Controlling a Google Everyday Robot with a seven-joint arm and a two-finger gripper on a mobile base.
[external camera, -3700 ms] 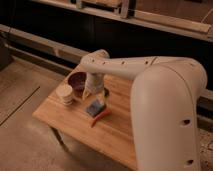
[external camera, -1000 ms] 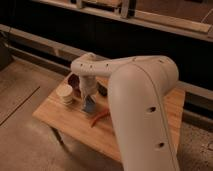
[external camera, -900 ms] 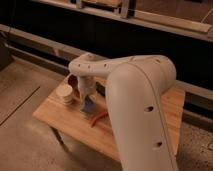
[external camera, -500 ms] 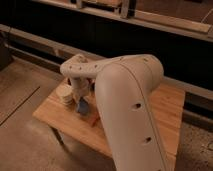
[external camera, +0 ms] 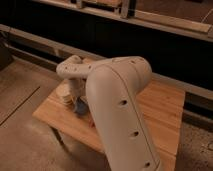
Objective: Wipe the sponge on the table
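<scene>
Gripper clamped on sponge, both mostly hidden behind arm; table partly covered.

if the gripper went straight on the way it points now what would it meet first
The gripper points down, jaws apparently shut on the sponge. Straight on, it would press the sponge into the table; whether they already touch is unclear.

The tool rests on the sponge at the left of the table.
</scene>
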